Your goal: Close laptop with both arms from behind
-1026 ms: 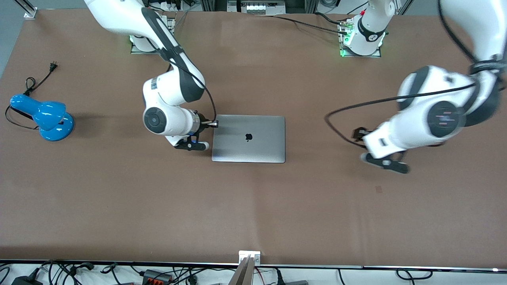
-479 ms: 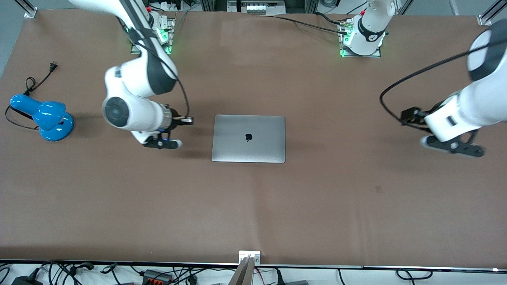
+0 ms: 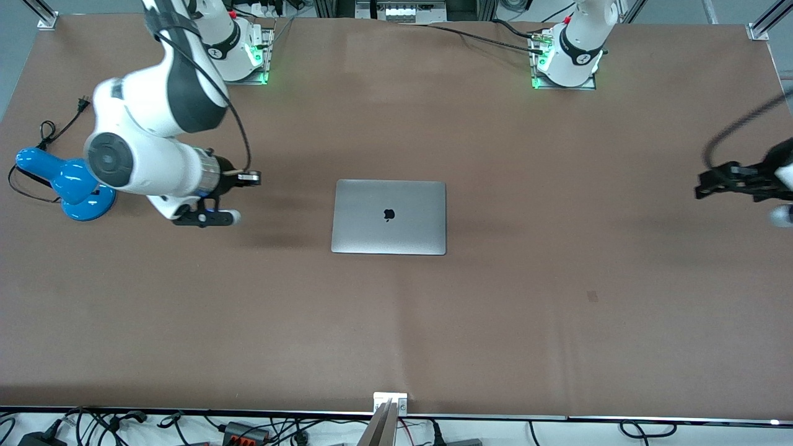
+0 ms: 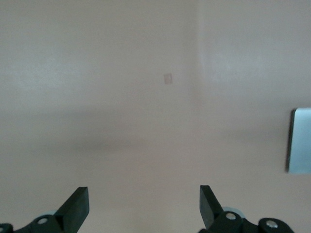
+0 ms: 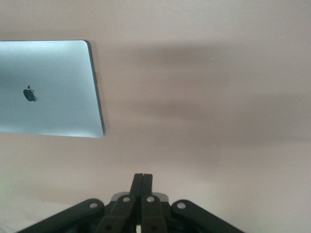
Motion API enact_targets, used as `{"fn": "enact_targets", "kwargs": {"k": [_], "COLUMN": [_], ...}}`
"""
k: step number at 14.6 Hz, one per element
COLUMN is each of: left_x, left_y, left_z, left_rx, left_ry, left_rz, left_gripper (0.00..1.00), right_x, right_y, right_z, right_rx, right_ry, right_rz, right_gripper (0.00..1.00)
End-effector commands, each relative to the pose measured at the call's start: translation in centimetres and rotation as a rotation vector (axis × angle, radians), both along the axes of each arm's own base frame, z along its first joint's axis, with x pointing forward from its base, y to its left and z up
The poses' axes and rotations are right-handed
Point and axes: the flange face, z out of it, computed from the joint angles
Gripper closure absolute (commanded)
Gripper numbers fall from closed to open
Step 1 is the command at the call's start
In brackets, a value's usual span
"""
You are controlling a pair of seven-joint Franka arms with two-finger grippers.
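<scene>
Since the laptop (image 3: 388, 217) already lies flat with its lid down and the logo facing up, the closing itself looks done, and the step in hand appears to be clearing the arms away from it. It sits near the middle of the desk (image 3: 396, 328), square to the edges, with nothing touching it.

The right gripper (image 3: 207, 218) is over bare desk between the laptop and the blue lamp (image 3: 65, 181), well apart from the laptop's edge. In the right wrist view its fingers (image 5: 142, 187) are pressed together with no gap and nothing between them, and the laptop's corner shows off to one side.

The left gripper (image 4: 144, 206) is out toward the left arm's end of the desk, at the edge of the front view, far from the laptop. In the left wrist view its fingers (image 4: 77, 206) stand wide apart over empty desk, holding nothing; only a sliver of the laptop shows at the frame's edge.

As a judgement, little remains: the next move calls only for both arms to reach a rest pose clear of the laptop. The right arm sits close above the lamp, so any further travel that way should mind the lamp and its cord (image 3: 59, 130). If the lid were not fully seated, a gentle downward press would be needed, but no gap can be seen from here.
</scene>
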Motion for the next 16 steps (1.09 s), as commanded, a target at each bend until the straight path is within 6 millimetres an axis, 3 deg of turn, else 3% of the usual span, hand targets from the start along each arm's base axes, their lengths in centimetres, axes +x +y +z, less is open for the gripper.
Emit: {"fn": "enact_targets", "kwargs": {"k": [1, 3, 5, 9, 11, 13, 16], "left_x": [-3.7, -6.7, -8.1, -8.4, -8.3, -8.5, -8.7], "left_y": [-2.1, -2.4, -3.2, -3.0, -3.0, -2.9, -2.9], "left_z": [1.1, 0.6, 0.7, 0.3, 0.3, 0.2, 0.0], "left_rx": [0.023, 0.054, 0.067, 0.054, 0.052, 0.051, 0.051], "left_ry": [-0.03, -0.084, -0.115, -0.074, -0.071, -0.047, -0.027], "left_rz": [-0.004, -0.011, -0.03, -0.016, -0.014, -0.014, -0.015], "left_gripper": [0.0, 0.0, 0.0, 0.0, 0.0, 0.0, 0.0], "right_x": [-0.3, -0.4, -0.7, -0.1, 0.1, -0.1, -0.1], "right_y": [-3.2, -5.5, -7.0, -8.7, -11.2, -13.4, -14.2], "right_z": [3.3, 4.8, 7.4, 12.2, 13.9, 14.5, 14.5], "right_rx": [0.007, -0.002, -0.054, -0.089, -0.124, -0.127, -0.11], "right_ry": [-0.01, -0.019, -0.053, -0.096, -0.11, -0.085, -0.087], "right_rz": [0.023, 0.047, 0.125, 0.131, 0.106, 0.105, 0.165], "right_gripper": [1.0, 1.0, 1.0, 1.0, 1.0, 1.0, 1.0]}}
